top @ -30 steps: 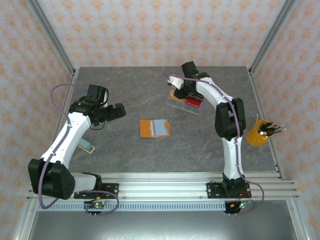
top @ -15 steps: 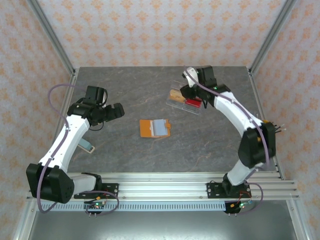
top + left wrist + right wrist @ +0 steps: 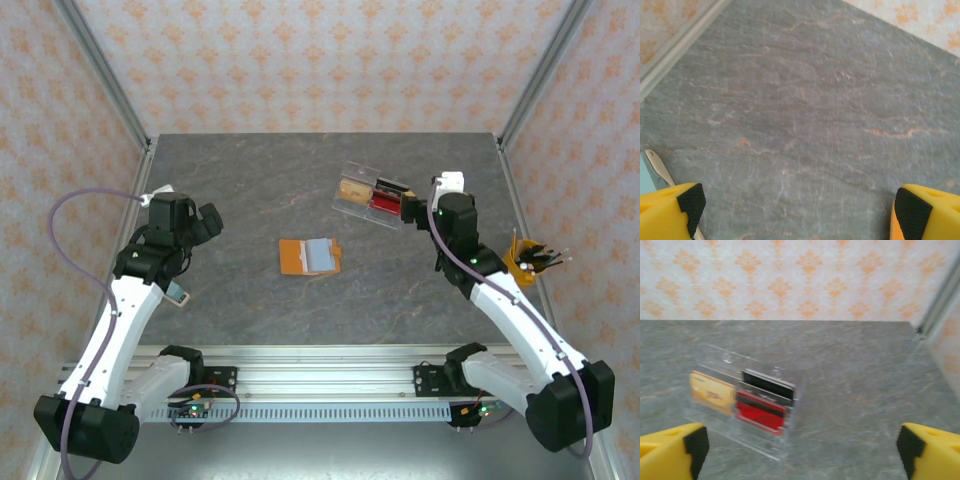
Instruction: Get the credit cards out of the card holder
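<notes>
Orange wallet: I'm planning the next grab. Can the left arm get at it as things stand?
Probably yes: bare table lies between the open left gripper and the orange wallet, nothing in between.

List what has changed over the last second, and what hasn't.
The right gripper has drawn back from the clear case toward the near right, and its jaws have opened wide, empty. The left gripper, open throughout, has pulled back leftward. The case, the orange card holder and the pale card on it have not moved.
</notes>
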